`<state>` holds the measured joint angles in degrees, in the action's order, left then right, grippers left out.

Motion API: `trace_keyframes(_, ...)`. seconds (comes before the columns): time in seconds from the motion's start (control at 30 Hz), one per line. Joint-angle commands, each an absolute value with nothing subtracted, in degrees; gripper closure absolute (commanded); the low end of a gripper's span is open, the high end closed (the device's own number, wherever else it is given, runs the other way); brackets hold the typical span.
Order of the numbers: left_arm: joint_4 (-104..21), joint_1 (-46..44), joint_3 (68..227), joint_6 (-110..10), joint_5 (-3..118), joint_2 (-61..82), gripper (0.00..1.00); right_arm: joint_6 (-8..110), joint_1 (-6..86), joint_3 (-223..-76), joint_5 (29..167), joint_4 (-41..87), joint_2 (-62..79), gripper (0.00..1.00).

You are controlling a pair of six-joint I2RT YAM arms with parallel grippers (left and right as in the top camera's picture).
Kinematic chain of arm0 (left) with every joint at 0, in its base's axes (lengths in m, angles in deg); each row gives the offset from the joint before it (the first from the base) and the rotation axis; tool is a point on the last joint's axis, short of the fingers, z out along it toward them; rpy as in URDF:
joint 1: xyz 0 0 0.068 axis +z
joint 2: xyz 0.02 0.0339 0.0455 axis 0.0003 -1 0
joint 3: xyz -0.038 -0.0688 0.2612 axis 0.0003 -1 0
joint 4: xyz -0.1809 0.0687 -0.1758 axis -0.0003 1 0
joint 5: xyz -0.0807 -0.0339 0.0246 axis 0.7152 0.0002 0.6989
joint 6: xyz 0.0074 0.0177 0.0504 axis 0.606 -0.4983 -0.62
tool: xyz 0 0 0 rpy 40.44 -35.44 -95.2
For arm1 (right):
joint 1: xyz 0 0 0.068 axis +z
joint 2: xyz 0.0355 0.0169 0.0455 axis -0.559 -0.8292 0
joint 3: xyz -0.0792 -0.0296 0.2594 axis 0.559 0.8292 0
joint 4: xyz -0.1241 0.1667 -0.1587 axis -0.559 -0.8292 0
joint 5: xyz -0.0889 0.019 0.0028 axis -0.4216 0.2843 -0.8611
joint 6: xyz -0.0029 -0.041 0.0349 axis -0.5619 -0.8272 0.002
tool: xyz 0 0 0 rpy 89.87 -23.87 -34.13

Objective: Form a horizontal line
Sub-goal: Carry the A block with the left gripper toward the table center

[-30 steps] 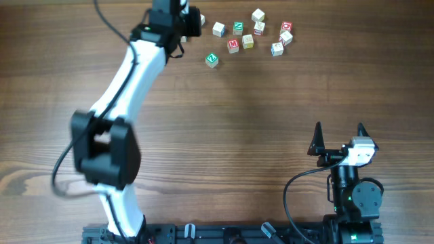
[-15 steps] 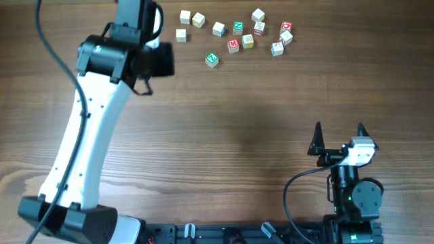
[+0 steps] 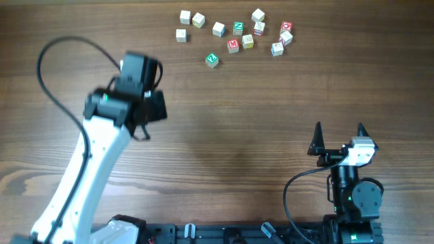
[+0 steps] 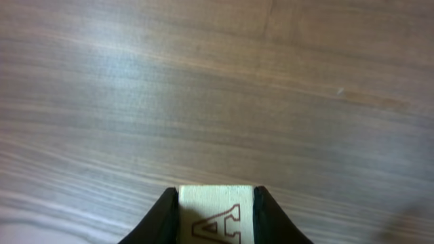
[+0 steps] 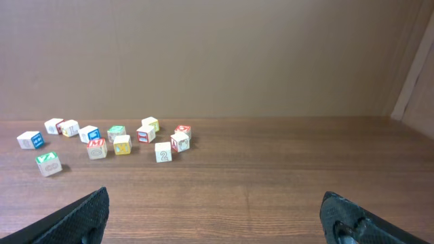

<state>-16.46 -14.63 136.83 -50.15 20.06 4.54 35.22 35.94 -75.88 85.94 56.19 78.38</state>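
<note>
The left gripper [image 4: 215, 194] is clamped on a pale cube [image 4: 217, 203] printed with a brown "A". The cube is cut off by the bottom edge of the wrist view, so only its upper part shows. From overhead the left arm [image 3: 108, 129] sits toward 9 o'clock on the table [image 3: 271, 102], and its wrist housing hides both fingers and cube. The red "M" cube [image 3: 233, 45] lies in the scattered cluster near 12 o'clock, with the yellow cube [image 3: 248, 41] just beside it at 2 o'clock and a green cube [image 3: 211, 59] at 8 o'clock. The yellow cube's letter is too small to read. The right gripper [image 3: 339, 134] rests spread wide near 5 o'clock.
</note>
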Motion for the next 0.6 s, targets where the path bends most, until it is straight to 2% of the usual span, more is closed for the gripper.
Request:
trace_keyframes(0.0, -22.73, -14.48, 125.14, -49.60, 19.09, 13.63, 0.96, 34.46, 36.29, -75.81, 86.85, 56.47, 78.69, 0.00)
trace_keyframes(0.2, -27.15, -11.51, 113.62, -49.58, 19.09, 20.89, 0.96, 34.46, 36.29, -75.81, 86.85, 56.47, 78.69, 0.00)
trace_keyframes(0.57, -34.03, -8.36, 105.75, -49.95, 19.36, 17.09, 0.96, 34.46, 36.29, -75.81, 86.85, 56.47, 78.69, 0.00)
